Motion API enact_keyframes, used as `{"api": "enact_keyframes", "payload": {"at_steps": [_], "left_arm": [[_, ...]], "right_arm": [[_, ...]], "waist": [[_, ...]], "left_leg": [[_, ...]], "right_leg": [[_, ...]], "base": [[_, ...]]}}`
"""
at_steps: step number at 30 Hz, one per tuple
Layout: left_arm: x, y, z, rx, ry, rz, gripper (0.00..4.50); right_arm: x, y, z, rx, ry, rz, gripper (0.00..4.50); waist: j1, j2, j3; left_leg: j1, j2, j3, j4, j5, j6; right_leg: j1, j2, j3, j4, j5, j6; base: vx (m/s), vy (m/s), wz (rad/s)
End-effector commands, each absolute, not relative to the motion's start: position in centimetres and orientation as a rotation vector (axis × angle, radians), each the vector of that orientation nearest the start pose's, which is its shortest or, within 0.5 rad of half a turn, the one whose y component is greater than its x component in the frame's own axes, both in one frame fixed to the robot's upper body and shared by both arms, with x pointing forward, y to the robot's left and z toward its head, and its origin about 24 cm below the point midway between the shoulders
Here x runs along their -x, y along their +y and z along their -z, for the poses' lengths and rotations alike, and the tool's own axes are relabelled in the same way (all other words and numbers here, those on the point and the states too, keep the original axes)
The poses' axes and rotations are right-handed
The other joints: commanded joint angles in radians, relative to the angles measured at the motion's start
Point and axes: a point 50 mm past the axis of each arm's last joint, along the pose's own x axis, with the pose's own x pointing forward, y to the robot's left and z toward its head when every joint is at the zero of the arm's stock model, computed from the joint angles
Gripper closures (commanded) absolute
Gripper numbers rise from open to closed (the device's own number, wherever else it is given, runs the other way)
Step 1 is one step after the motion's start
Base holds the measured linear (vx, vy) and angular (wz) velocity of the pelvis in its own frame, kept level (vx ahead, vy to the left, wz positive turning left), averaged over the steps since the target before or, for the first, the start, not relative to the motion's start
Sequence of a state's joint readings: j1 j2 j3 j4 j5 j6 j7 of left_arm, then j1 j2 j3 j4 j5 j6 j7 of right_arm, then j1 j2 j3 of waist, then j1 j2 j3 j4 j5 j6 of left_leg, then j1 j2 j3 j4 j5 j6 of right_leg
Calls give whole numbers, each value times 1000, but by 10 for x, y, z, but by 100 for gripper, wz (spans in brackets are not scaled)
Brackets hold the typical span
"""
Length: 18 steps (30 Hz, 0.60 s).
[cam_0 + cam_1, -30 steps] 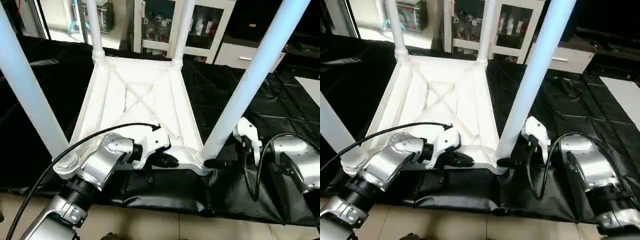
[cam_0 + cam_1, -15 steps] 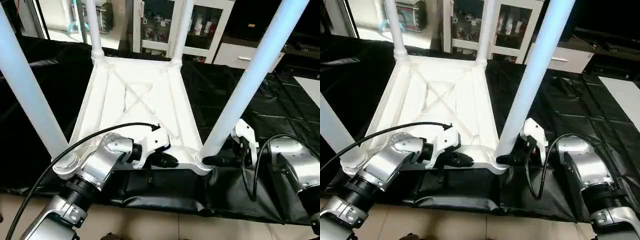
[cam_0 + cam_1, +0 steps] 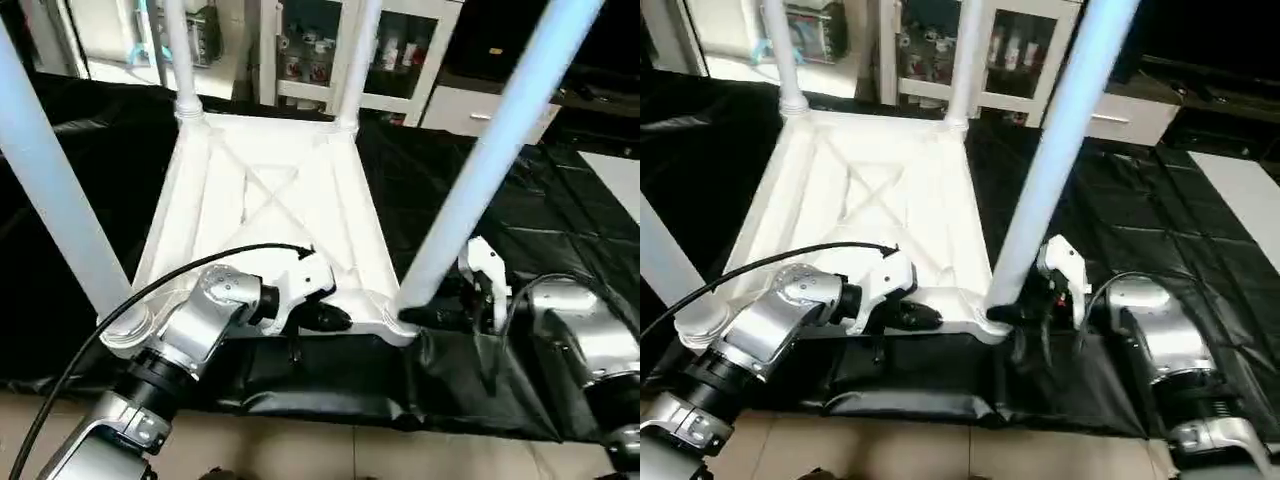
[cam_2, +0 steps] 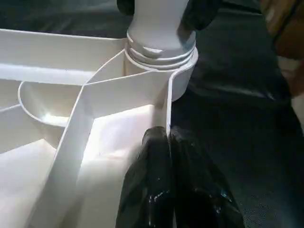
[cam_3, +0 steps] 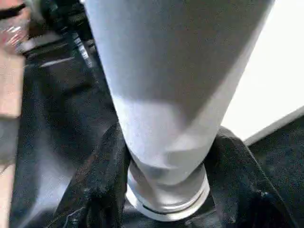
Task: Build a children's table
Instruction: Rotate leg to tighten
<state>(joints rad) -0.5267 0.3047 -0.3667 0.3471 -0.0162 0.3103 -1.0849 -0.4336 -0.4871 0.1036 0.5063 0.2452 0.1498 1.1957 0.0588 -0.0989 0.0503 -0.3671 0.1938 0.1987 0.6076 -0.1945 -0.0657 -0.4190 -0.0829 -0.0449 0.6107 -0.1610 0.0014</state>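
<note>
The children's table top (image 3: 270, 200) lies upside down on black cloth, its X-ribbed underside facing up. Its legs stand upright in the corner sockets: near right leg (image 3: 490, 150), near left leg (image 3: 50, 200) and two far legs (image 3: 180, 50). My left gripper (image 3: 330, 319) is shut, its fingertips (image 4: 156, 142) against the top's near rim beside the near right socket. My right gripper (image 3: 412, 314) is shut on the base of the near right leg (image 5: 161, 118), one black finger (image 5: 107, 185) on each side, just above the socket.
Black cloth (image 3: 560, 210) covers the work surface, and its front edge drops to a tiled floor (image 3: 330, 450). A glass-door cabinet (image 3: 410, 50) stands behind. A black cable (image 3: 150, 290) loops over my left forearm.
My right gripper has closed around the near right leg's base. The left gripper stays on the rim. The camera has shifted a little.
</note>
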Motion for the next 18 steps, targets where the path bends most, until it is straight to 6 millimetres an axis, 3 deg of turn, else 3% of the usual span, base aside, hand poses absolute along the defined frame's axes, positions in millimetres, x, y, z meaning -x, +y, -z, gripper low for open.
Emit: {"api": "enact_keyframes", "payload": {"at_steps": [1, 2, 3, 6, 9, 11, 15, 18], "left_arm": [[-309, 65, -64, -303, 373, 1273, 450], [-309, 65, -64, -303, 373, 1273, 450], [-320, 61, -64, -295, 374, 1155, 450], [-333, 55, -64, -254, 390, 1003, 450], [-349, 43, -67, -227, 383, 808, 450], [-353, 39, -70, -227, 366, 758, 450], [-362, 29, -79, -250, 302, 664, 450], [-363, 28, -80, -255, 288, 658, 450]], "right_arm": [[-316, -199, -44, 43, 381, -848, 259], [-316, -199, -44, 43, 381, -848, 259], [-320, -196, -38, 24, 399, -738, 259], [-325, -187, -30, -6, 411, -595, 259], [-335, -165, -18, -26, 421, -357, 259], [-338, -155, -16, -27, 417, -298, 260], [-341, -121, -15, -29, 396, -270, 260], [-342, -118, -15, -29, 392, -270, 260]], "waist": [[-12, -1, -57], [-12, -1, -57], [-19, -6, -60], [-24, -8, -62], [-29, -3, -65], [-28, 0, -71], [-26, -2, -74], [-19, -3, -74]], "left_leg": [[7, 36, -24, -80, -261, 5], [7, 36, -24, -80, -261, 5], [6, 35, -27, -78, -270, -8], [4, 32, -25, -75, -251, -4], [0, 29, -25, -74, -224, -1], [4, 27, -26, -73, -211, -9], [5, 25, -18, -69, -166, 30], [6, 25, -14, -68, -131, 63]], "right_leg": [[40, -55, 28, -85, -402, -170], [40, -55, 28, -85, -402, -170], [42, -56, 26, -86, -424, -157], [42, -57, 29, -89, -417, -143], [41, -55, 28, -89, -389, -143], [43, -54, 27, -83, -336, -148], [45, -50, 30, -73, -192, -184], [48, -50, 31, -68, -138, -202]], "base": [[0, 0, 0], [0, 0, 0], [0, 0, 0], [0, 0, 0], [0, 0, 0], [0, 0, 0], [0, 0, 0], [0, 0, 0]]}}
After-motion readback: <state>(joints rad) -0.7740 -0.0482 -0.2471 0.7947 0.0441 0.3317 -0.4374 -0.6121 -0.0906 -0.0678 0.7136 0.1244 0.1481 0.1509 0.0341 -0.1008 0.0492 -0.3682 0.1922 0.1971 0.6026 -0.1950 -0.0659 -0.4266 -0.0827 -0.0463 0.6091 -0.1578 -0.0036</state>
